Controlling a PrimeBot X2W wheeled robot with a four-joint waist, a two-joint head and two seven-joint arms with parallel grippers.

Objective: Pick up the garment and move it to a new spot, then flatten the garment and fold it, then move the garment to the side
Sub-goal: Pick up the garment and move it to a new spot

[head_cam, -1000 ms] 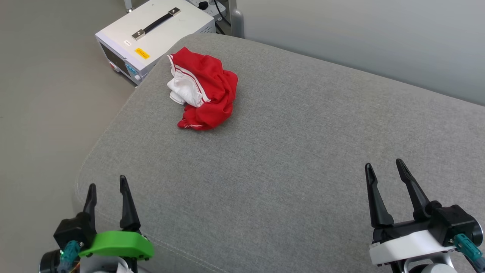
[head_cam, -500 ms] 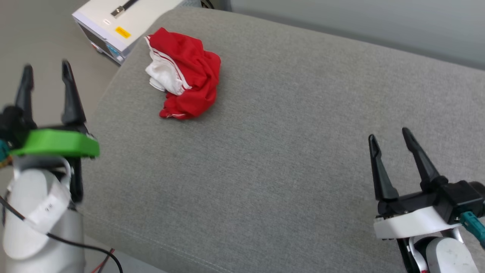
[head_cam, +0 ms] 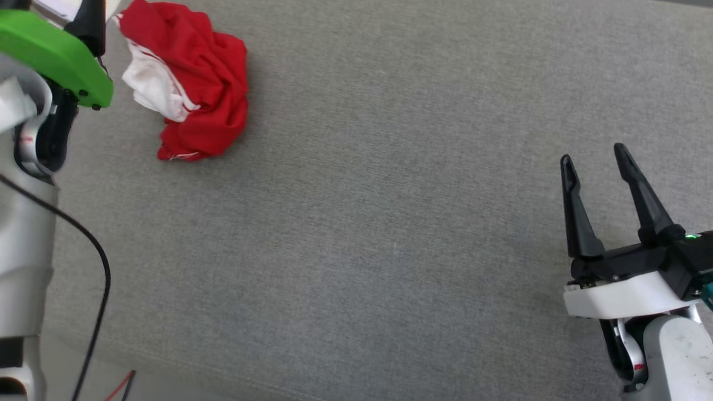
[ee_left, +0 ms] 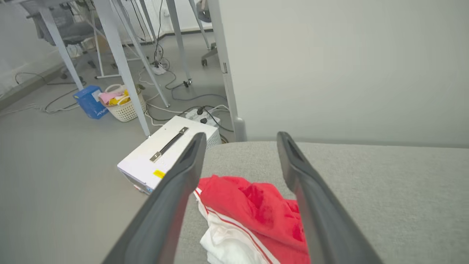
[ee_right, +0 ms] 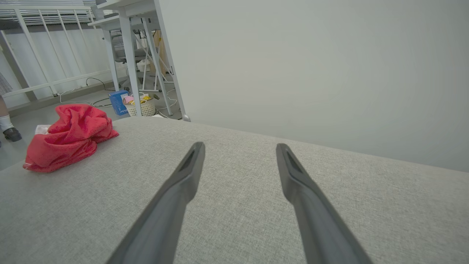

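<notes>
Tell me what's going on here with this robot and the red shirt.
The crumpled red and white garment lies near the edge of a grey cushion, not yet picked up. The left pincer is open and aimed at it, gripping nothing. The right pincer is open too, over bare cushion well away from the garment.

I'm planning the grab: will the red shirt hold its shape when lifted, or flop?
Probably floppy: the shirt lies in a crumpled, creased heap. Lifted by one fold, it would likely unfurl and dangle. Pushed across the cushion, it may bunch rather than slide.
</notes>
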